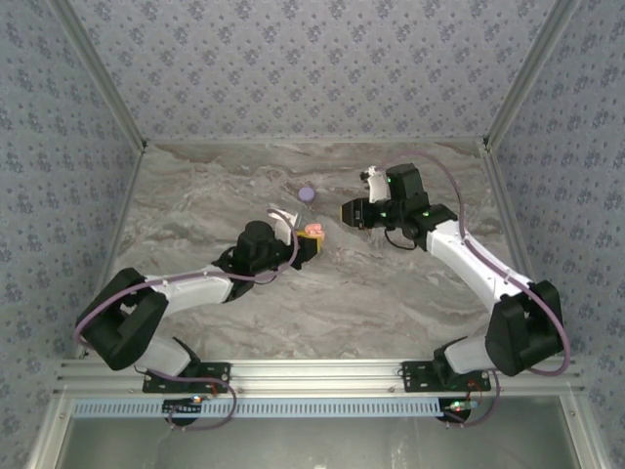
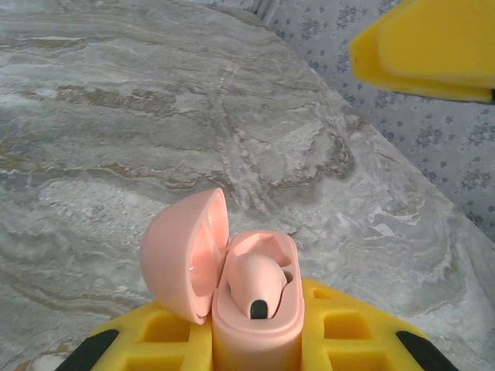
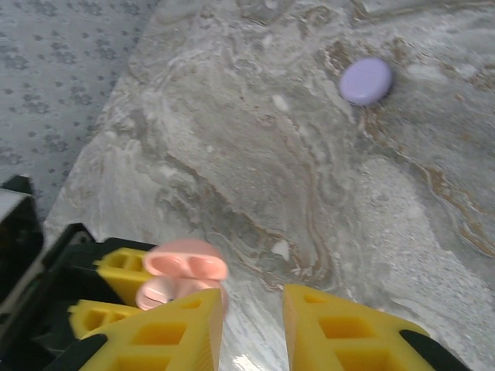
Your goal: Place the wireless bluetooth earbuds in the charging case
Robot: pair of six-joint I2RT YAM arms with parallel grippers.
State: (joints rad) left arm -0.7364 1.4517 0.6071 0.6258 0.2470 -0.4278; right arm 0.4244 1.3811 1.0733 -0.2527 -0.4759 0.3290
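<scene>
Bench: grey-and-white marbled slab point(image 1: 391, 293), enclosed on three sides by blue-grey flower-patterned walls point(image 1: 293, 68).
Left pincer point(image 1: 312, 236): near mid-bench, reaching toward the far right. Closed around the pink, egg-shaped plastic charging case point(image 2: 259, 340), with one yellow foam-like pad point(image 2: 344, 332) on each side of the case body.
Charging case: held clear of the bench, upright in the left wrist view. Its domed lid point(image 2: 182, 255) is hinged open to the left.
Earbud: one small, pale pink rounded earbud point(image 2: 254, 284) sits in the near socket of the open case, with a dark tip at its lower end. The socket behind it is shadowed, so I cannot tell what is in it.
Right pincer point(image 3: 251, 325): yellow pads stand a narrow gap apart with nothing between them. Bare bench shows through the gap.
Right pincer position: in the top view it lies just to the right of the held case and faces it, close but not touching. In the left wrist view one of its yellow pads juts in at the upper right corner, well above the case.
Case seen from the right wrist: low and left of the gap, just beside the left-hand pad, with the opposing arm's yellow pads gripping it from the left.
Other item: a round lilac disc point(image 3: 366, 80) lies flat on the bench beyond both pincers, apart from the case.
</scene>
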